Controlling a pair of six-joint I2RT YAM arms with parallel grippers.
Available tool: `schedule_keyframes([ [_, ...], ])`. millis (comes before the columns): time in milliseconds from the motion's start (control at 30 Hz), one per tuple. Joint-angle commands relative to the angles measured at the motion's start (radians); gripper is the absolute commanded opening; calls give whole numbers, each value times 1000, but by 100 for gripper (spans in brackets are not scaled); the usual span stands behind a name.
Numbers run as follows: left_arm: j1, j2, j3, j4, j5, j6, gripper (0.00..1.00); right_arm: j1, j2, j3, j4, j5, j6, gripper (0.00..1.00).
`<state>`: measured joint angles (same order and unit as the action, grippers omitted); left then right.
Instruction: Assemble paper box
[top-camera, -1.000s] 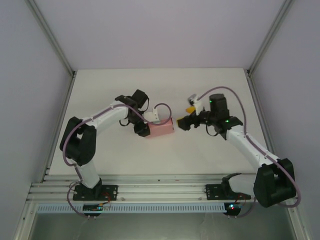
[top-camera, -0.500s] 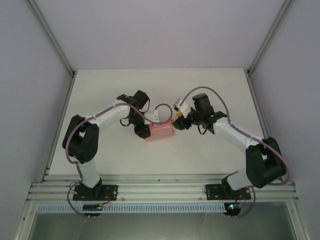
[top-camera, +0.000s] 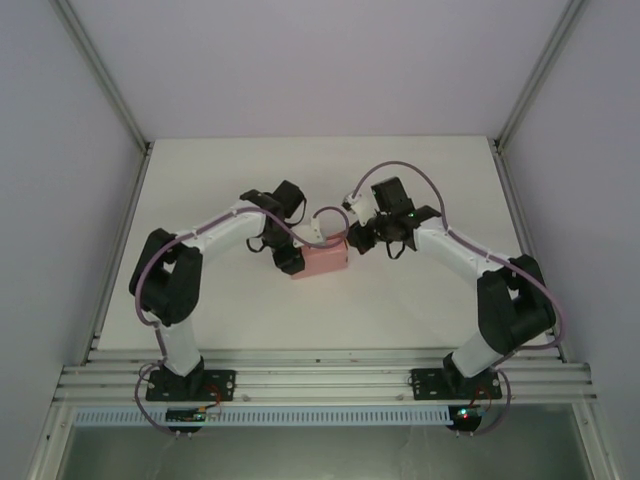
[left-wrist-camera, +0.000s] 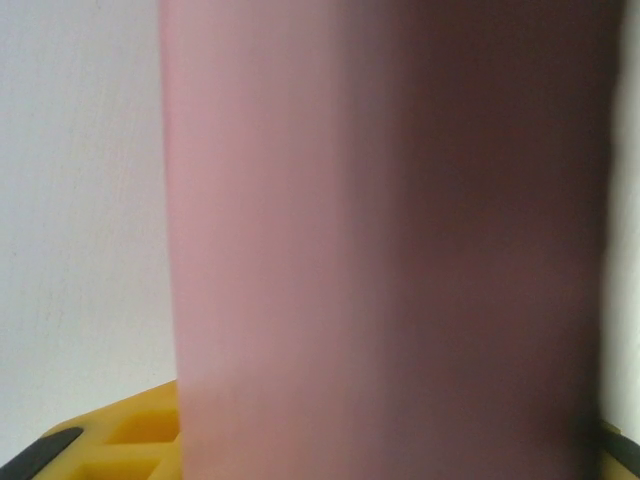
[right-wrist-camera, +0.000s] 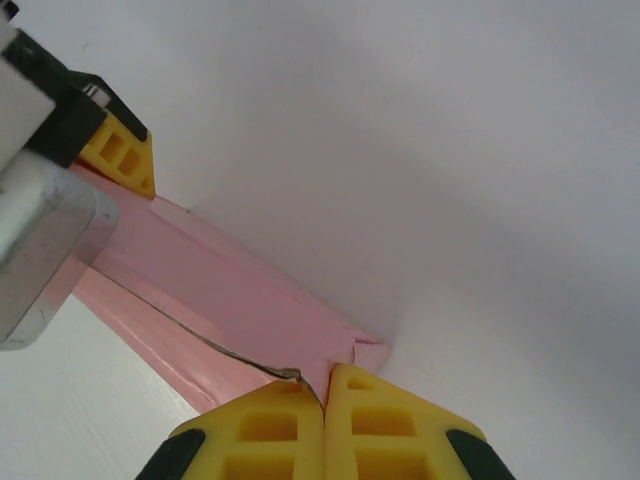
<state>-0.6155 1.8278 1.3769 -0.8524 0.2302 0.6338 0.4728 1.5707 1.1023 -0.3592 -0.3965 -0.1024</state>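
Paper box (top-camera: 322, 262): one, pink, at the centre of the top view, lying on the white table (top-camera: 420, 300) between two grippers.
Left gripper (top-camera: 287, 258): one, clamped on the left end of the box.
Right gripper (top-camera: 357, 238): one, at the right end; its two yellow fingers (right-wrist-camera: 262, 432) are pressed together, pinching a thin pink edge.

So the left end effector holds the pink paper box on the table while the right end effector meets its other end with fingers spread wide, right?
No: the right wrist view shows the right end effector with its fingers pressed together, not spread, at a corner of the paper box. The rest holds: the left end effector holds the box on the table.
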Motion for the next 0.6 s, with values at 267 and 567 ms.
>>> schedule_keyframes([
  [267, -11, 39, 12, 39, -35, -18, 42, -33, 69, 199, -288, -226, 343, 0],
  [567, -12, 31, -1, 63, -16, -20, 42, -21, 57, 44, -73, -98, 372, 0],
])
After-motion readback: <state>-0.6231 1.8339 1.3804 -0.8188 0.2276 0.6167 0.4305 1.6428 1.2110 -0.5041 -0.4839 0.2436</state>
